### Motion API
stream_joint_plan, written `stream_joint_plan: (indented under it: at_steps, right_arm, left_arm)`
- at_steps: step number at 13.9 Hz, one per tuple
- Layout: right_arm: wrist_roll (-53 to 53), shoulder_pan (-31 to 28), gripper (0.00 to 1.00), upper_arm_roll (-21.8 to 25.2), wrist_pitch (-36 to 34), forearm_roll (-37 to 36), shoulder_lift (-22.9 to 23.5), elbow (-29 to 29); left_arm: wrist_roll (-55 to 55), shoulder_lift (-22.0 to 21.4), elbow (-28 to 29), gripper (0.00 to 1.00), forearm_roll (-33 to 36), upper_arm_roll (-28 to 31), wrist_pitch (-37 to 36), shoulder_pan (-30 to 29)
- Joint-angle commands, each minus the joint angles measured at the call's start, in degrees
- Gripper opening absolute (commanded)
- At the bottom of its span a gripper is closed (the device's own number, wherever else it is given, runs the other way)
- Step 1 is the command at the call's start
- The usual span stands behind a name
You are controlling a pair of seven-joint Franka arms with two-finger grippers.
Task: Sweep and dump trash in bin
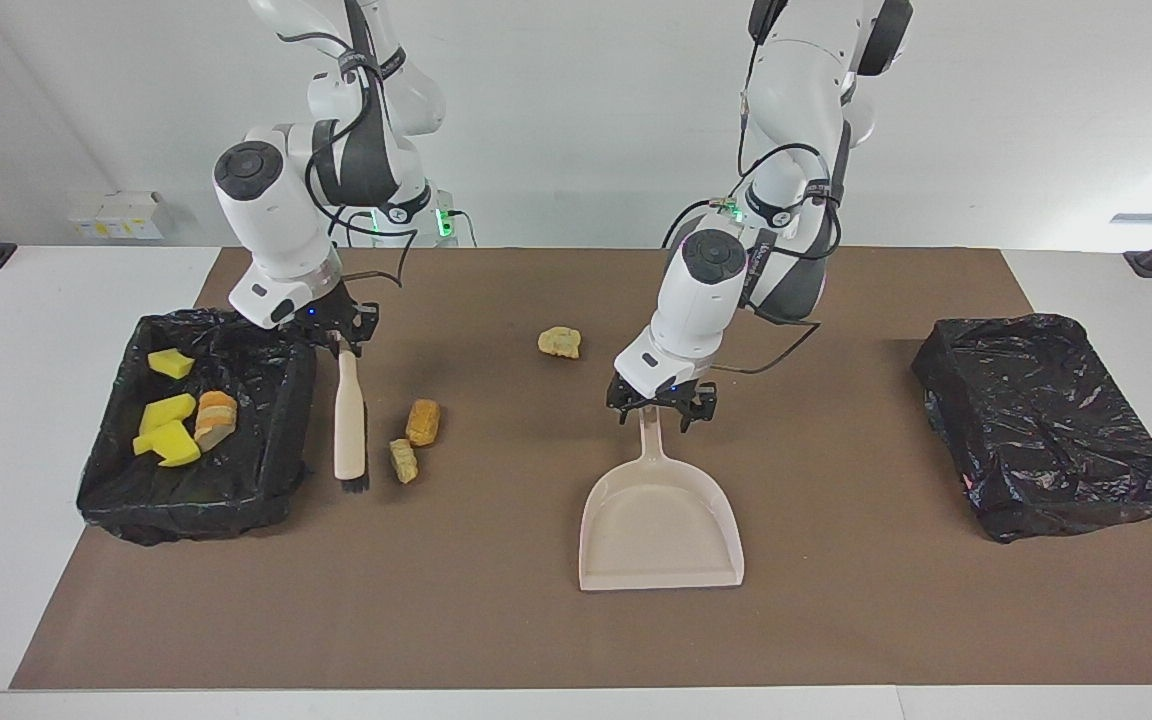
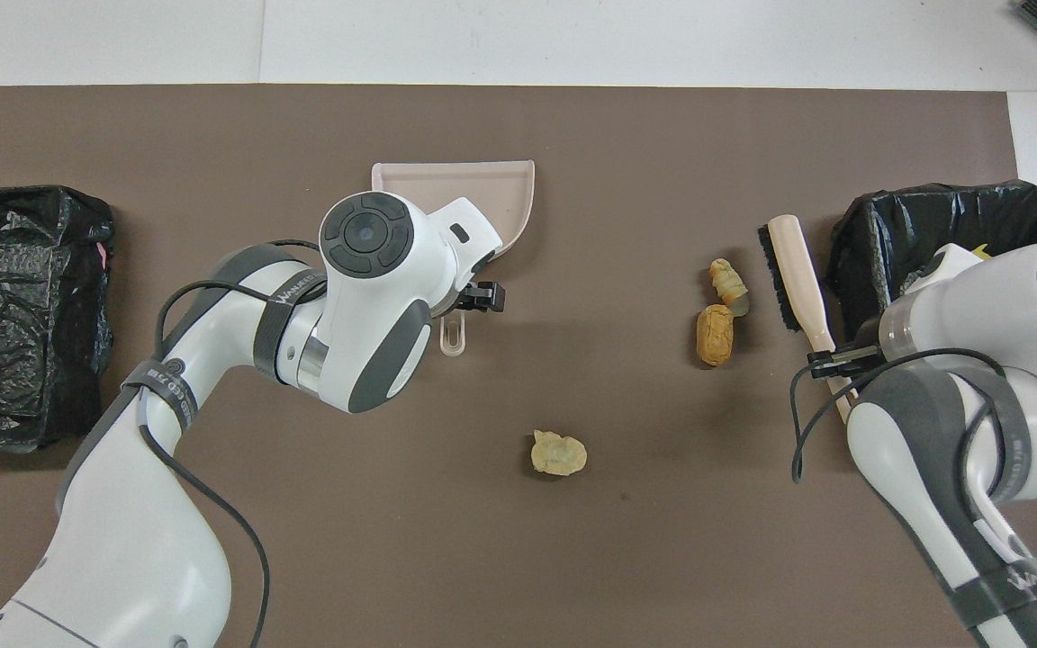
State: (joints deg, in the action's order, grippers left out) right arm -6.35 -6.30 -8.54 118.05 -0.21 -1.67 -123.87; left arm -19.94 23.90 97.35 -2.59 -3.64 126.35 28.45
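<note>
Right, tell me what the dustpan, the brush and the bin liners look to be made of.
Dustpan: seemingly moulded plastic, matte beige, with smooth thin walls and a hanging slot in the handle. Brush: beige handle, plastic or painted wood, hard to say which; dark bristles. Bin liners: thin black plastic film, glossy and crinkled, catching highlights.
</note>
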Motion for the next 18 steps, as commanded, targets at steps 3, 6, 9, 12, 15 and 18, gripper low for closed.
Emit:
stream_joint_plan:
  at_steps: [3,6,9,12,15,18]
  right_arm:
    - [0.36,0.49,0.00,-0.87,9.65,1.43,-1.14,-9.81]
    - [7.90,5.31,0.00,-1.04,9.04,2.58,-1.58,-9.99]
    - [17.48,11.02,0.00,-1.04,9.30,2.85,-0.80,-9.99]
    - [23.30,14.99,0.00,-1.04,10.01,4.86,0.09,-9.55]
    - [25.16,18.77,0.00,-1.13,10.27,8.64,0.09,-8.94]
    - [24.20,22.11,0.00,-1.22,10.27,9.09,1.57,-8.15]
  left_arm:
    - [-1.60,-1.49,1.97,0.00,-0.83,1.00,-2.42,1.35]
    - [2.60,-2.72,1.26,0.00,-0.13,1.35,-2.86,0.47]
    - [11.29,-5.26,1.26,0.00,0.13,1.79,-3.83,-1.28]
    - [25.07,-8.25,1.96,0.00,1.36,2.23,-9.43,-4.79]
    - [41.60,-12.46,2.05,0.00,1.36,2.23,-15.94,-10.59]
    - [57.94,-15.99,3.36,0.00,1.71,2.23,-21.04,-15.16]
